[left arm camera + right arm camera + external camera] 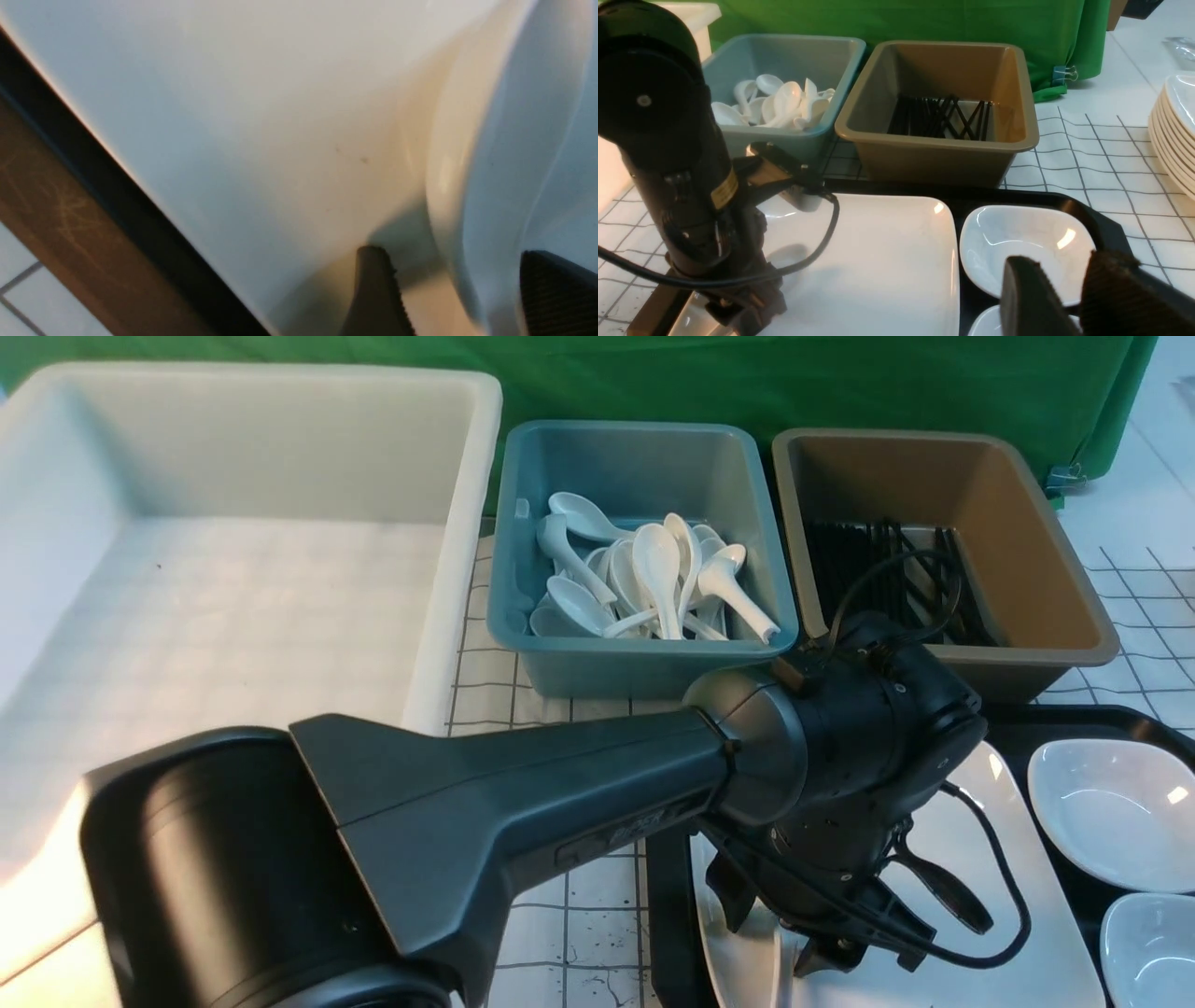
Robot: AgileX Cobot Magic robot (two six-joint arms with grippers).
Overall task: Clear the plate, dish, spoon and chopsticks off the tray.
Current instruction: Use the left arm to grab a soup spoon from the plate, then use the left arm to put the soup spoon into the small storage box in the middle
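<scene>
The large white plate [1008,896] lies on the black tray [1055,723]. My left gripper [780,943] is down over the plate's near left end. In the left wrist view its fingers [373,289] stand apart, open, on either side of the white spoon [504,163], which rests on the plate [261,116]. To the right of the plate [887,261], a small white dish [1027,242] sits on the tray [1106,228]. My right gripper [1064,275] hovers part open and empty, well back from it. A second dish [1153,947] sits nearer. No chopsticks show on the tray.
Behind the tray stand a big white tub [233,523], a blue tub [644,457] with several white spoons, and a brown tub [943,495] with several black sticks. A stack of white plates [1176,135] is at the far right. A green cloth hangs behind.
</scene>
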